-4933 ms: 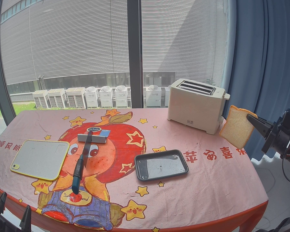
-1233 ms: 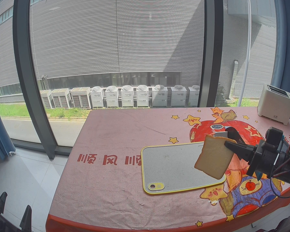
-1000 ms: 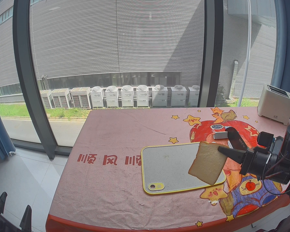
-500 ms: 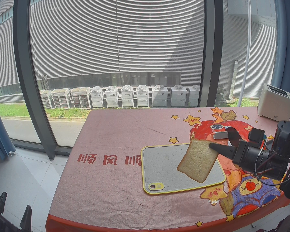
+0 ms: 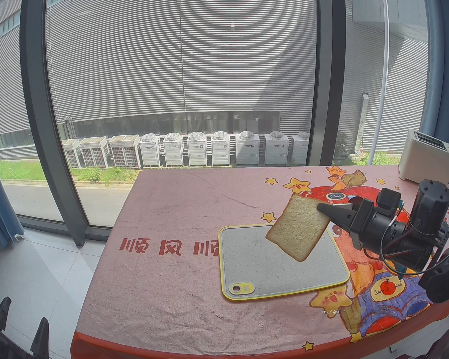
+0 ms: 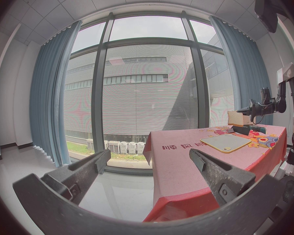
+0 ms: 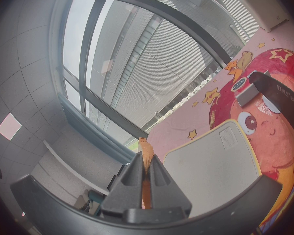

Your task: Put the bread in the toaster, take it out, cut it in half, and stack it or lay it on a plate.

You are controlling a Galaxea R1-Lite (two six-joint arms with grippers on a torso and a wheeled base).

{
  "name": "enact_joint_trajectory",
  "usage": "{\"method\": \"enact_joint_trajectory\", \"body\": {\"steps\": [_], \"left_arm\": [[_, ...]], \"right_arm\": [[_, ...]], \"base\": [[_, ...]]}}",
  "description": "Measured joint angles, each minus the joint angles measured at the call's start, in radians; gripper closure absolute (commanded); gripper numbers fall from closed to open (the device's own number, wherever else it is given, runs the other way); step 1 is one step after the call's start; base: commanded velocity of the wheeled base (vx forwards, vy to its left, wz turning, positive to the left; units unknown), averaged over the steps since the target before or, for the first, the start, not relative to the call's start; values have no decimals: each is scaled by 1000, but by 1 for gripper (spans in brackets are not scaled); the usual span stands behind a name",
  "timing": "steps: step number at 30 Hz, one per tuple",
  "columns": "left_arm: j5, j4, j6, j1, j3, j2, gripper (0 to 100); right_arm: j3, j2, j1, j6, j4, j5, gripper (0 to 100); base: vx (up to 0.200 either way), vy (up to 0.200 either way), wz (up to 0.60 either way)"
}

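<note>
1. The right gripper (image 5: 327, 209) is clamped on one edge of the bread (image 5: 298, 227). The slice hangs tilted in the air over the far side of the board (image 5: 264, 270), clear of it, probably so it can be laid flat for cutting.
2. The left gripper (image 6: 148, 155) is wide open and empty, low beside the desk (image 5: 184, 200).
3. The knife (image 7: 277, 95) lies just beside the board, and the toaster (image 5: 427, 161) stands well apart.
4. In the last half second the arm has carried the bread higher and leftward, toward the board's middle.
</note>
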Motion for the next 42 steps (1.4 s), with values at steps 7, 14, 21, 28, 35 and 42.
{"method": "enact_joint_trajectory", "body": {"steps": [7, 14, 21, 28, 35, 42], "left_arm": [[0, 0, 0, 0, 0, 0, 0], [0, 0, 0, 0, 0, 0, 0], [0, 0, 0, 0, 0, 0, 0], [0, 0, 0, 0, 0, 0, 0], [0, 0, 0, 0, 0, 0, 0], [0, 0, 0, 0, 0, 0, 0]], "right_arm": [[25, 119, 8, 0, -220, -69, 100], [53, 188, 33, -3, -252, -83, 100], [57, 207, 49, -5, -252, -110, 100], [63, 227, 54, -30, -295, -119, 100], [83, 241, 58, -54, -354, -120, 100], [84, 279, 57, -88, -357, -145, 100]], "base": [[0, 0, 0], [0, 0, 0], [0, 0, 0], [0, 0, 0], [0, 0, 0], [0, 0, 0]]}}
